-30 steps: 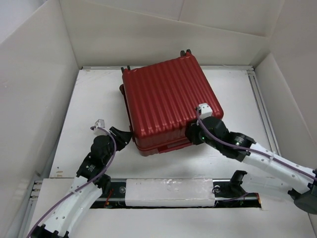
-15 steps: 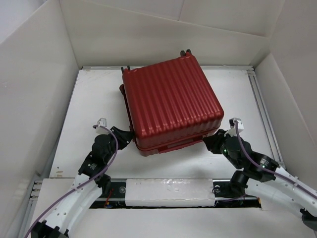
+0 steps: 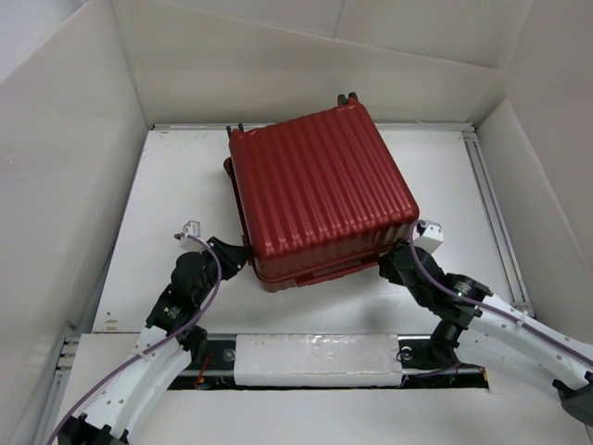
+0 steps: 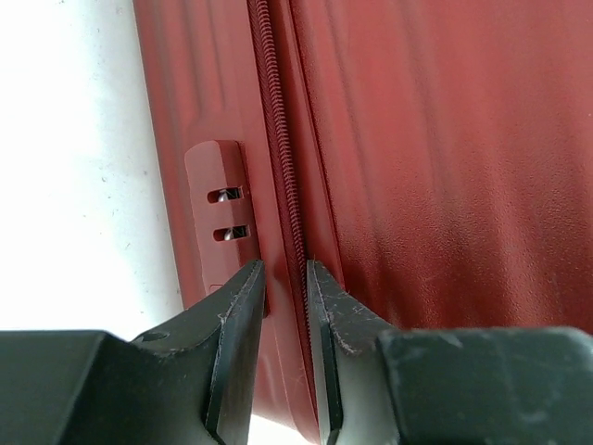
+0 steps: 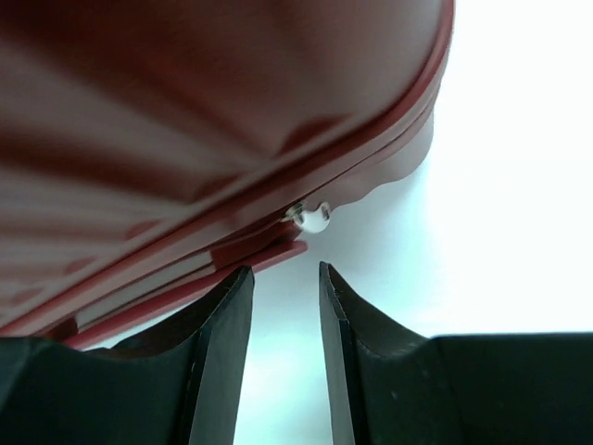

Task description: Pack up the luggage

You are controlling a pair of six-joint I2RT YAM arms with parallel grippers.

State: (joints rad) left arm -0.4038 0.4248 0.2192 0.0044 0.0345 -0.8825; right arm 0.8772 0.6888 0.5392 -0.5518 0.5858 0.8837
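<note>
The luggage (image 3: 320,195) is a dark red ribbed suitcase lying flat and closed in the middle of the table. My left gripper (image 3: 243,260) is at its near left corner. In the left wrist view the gripper (image 4: 285,278) stands a narrow gap apart against the suitcase's side (image 4: 435,167), between a lock block (image 4: 220,215) and the zipper line (image 4: 278,139), with nothing held. My right gripper (image 3: 391,266) is low at the near right corner. In the right wrist view it (image 5: 285,273) is slightly open and empty, just below a silver zipper pull (image 5: 310,217) on the suitcase's edge (image 5: 185,120).
White walls box in the table on the left, back and right. A metal rail (image 3: 491,204) runs along the right side. A white padded strip (image 3: 315,357) lies across the front between the arm bases.
My right gripper left the top of the suitcase's near right corner, swung out to the right, then came back low against that corner. The left gripper barely moved.
</note>
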